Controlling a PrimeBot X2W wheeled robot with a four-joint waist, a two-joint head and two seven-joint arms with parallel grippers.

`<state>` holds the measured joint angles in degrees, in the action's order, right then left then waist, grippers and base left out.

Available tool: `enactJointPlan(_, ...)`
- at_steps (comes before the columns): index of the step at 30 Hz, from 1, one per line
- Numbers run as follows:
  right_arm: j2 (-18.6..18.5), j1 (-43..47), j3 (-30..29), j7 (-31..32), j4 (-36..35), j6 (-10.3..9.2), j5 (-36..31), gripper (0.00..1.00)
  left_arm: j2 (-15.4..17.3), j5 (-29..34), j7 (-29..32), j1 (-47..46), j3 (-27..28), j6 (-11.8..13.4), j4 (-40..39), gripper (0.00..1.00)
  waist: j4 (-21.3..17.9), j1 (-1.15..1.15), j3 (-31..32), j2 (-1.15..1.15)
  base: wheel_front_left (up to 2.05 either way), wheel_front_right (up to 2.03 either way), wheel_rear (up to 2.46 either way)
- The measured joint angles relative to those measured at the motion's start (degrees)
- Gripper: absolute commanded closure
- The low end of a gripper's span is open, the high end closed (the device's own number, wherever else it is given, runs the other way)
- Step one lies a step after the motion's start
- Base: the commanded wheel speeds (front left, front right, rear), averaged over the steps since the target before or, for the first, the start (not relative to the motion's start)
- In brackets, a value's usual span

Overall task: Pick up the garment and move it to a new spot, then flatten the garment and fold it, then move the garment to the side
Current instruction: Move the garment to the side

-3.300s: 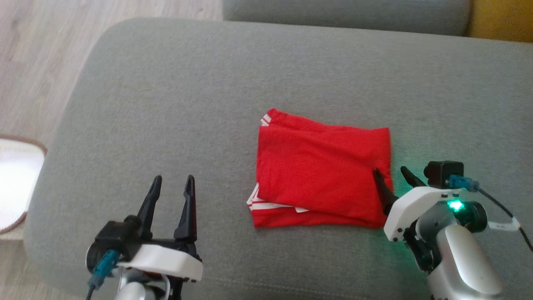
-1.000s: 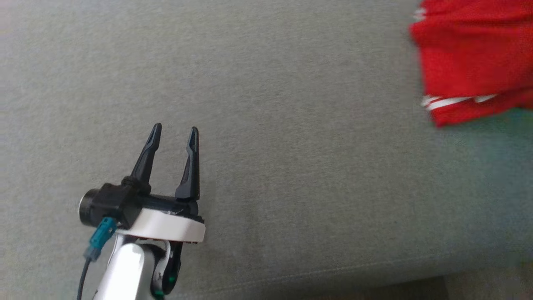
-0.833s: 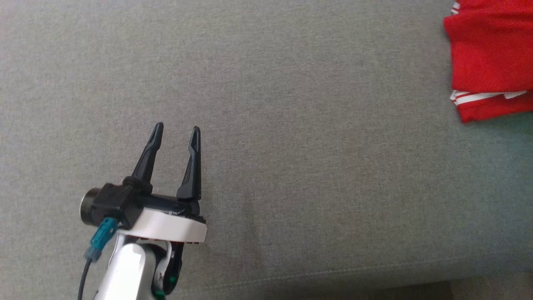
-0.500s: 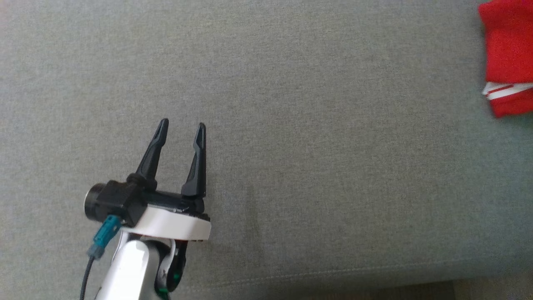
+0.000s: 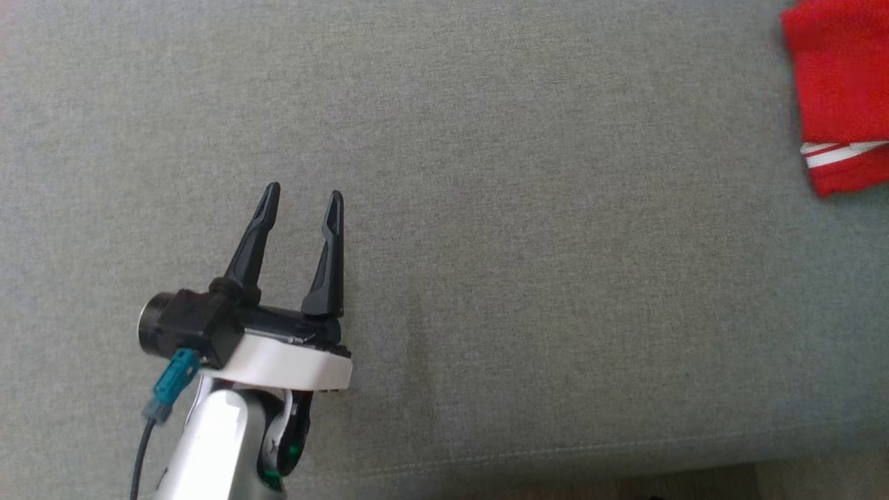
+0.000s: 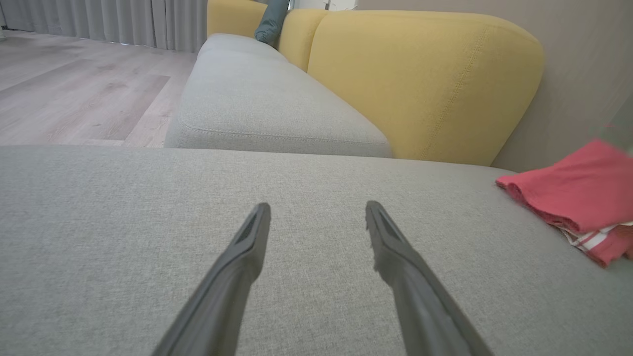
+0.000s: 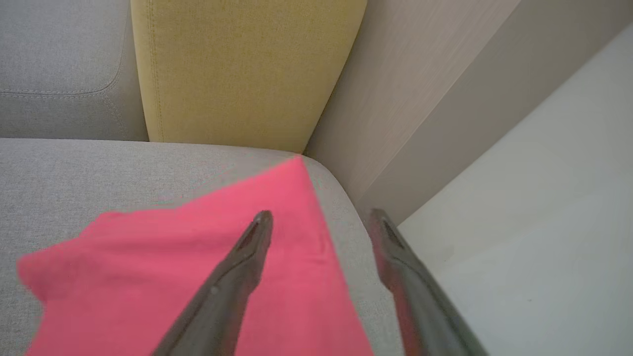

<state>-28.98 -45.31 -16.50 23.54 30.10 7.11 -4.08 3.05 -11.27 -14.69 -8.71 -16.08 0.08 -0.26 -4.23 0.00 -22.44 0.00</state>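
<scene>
The left tool (image 5: 303,192) is standing wide above the grey seat cushion (image 5: 521,243). Its two dark fingers (image 5: 251,243) are spreading apart with nothing between them and pointing up the head view. In its own wrist view the tips are hanging over bare grey fabric.

The right tool (image 7: 321,214) is standing wide as well, and the gap between its fingers is holding nothing. In the right wrist view one finger is lying across the garment (image 7: 198,257), while the other is reaching past the cushion's rounded corner. Whether that first finger is touching the cloth cannot be told.

The garment is lying folded on the cushion near that corner, a flat red stack. In the head view it is sitting at the far upper right, cut by the frame edge and well apart from the left tool. Red-white striped trim (image 5: 844,153) is peeking out between its layers.

Behind the cushion a yellow backrest (image 6: 420,84) is rising, with a second grey cushion (image 6: 257,104) beside it. A beige wall (image 7: 420,99) is running along the sofa's end. A wooden floor (image 6: 74,89) and grey curtains (image 6: 99,20) are showing farther off.
</scene>
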Motion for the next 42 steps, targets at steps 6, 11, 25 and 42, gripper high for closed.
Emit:
enactJointPlan(6, 2.01, 0.00, -1.07, -2.79, -0.01, 0.00, -1.85, 0.00, -0.01, 0.00, 0.00, -0.04, 0.05, -0.07, 0.27, 0.00, -0.15, 0.00, -0.09, 0.00, 0.00, 0.00, 0.00)
enactJointPlan(11, 3.81, 0.04, -0.69, -4.89, -0.19, 0.00, -1.96, 0.00, -0.02, 0.00, 0.00, -0.04, 0.18, -0.07, 0.56, 0.00, -0.24, 0.00, 0.66, 0.00, 0.00, 0.00, 0.00)
enactJointPlan(25, 13.83, 8.37, 4.59, -16.95, -7.53, 0.00, 5.58, 0.00, -0.11, -5.05, 0.00, -0.12, 2.07, 3.20, 4.77, 0.00, 0.54, 0.00, 7.69, 0.00, 0.00, 0.00, 0.00)
enactJointPlan(42, 25.95, 31.53, 16.28, -30.77, -11.60, 0.00, 12.36, 0.00, -0.23, -4.35, 0.00, 4.50, 2.69, 6.04, 10.03, 0.00, 3.88, -0.01, 18.42, 0.00, 0.00, 0.00, 0.00)
